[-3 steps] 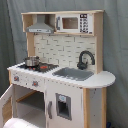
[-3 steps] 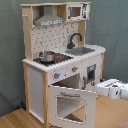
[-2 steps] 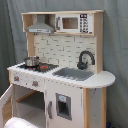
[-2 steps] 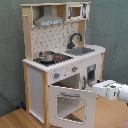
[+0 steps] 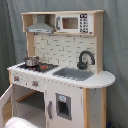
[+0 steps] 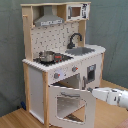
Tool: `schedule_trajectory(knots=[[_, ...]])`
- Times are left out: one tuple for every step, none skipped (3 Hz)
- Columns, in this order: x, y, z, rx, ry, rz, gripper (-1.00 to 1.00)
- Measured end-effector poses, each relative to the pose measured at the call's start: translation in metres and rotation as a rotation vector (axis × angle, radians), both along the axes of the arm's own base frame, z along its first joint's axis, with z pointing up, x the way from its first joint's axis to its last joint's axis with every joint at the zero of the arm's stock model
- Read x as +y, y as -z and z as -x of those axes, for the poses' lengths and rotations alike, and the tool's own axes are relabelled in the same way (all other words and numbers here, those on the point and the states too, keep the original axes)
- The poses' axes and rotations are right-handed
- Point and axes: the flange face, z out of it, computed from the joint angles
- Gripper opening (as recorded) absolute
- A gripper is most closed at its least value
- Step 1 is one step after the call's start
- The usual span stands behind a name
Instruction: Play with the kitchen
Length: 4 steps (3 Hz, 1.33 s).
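Observation:
The kitchen (image 5: pixel 65 85) is a tall white and light-wood toy unit, seen in both exterior views, with a hood (image 5: pixel 40 27), a small microwave (image 5: pixel 72 22), a black faucet (image 5: pixel 85 59) and a grey sink (image 5: pixel 74 74). Its windowed oven door (image 6: pixel 67 105) hangs open, swung out sideways. In the second exterior view my gripper (image 6: pixel 92 91) is at the door's upper right edge, with the white arm (image 6: pixel 112 96) reaching in from the second exterior view's right. In the first exterior view only a white part of the arm (image 5: pixel 20 122) shows, low and in front of the open oven.
A small metal pot (image 5: pixel 31 61) stands on the black hob beside a red piece (image 5: pixel 44 66). Two knobs (image 6: pixel 56 76) sit above the oven. A narrow cupboard door (image 5: pixel 62 106) is shut under the sink. Grey curtain behind, wooden floor (image 6: pixel 15 119) below.
In the second exterior view the arm has moved left and slightly down, closer to the open oven door's edge. The door stays open at about the same angle.

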Motion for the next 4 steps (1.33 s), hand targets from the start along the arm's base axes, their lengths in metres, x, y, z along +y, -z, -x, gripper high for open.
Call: schedule_trajectory(knots=[[0.005,0.014,0.004,0.012,-0.013,-0.084,1.0],[0.011,0.03,0.008,0.027,-0.027,-0.175,1.0],[0.015,0.041,0.007,0.042,-0.029,-0.263,1.0],[0.016,0.053,0.003,0.06,-0.022,-0.363,1.0]])
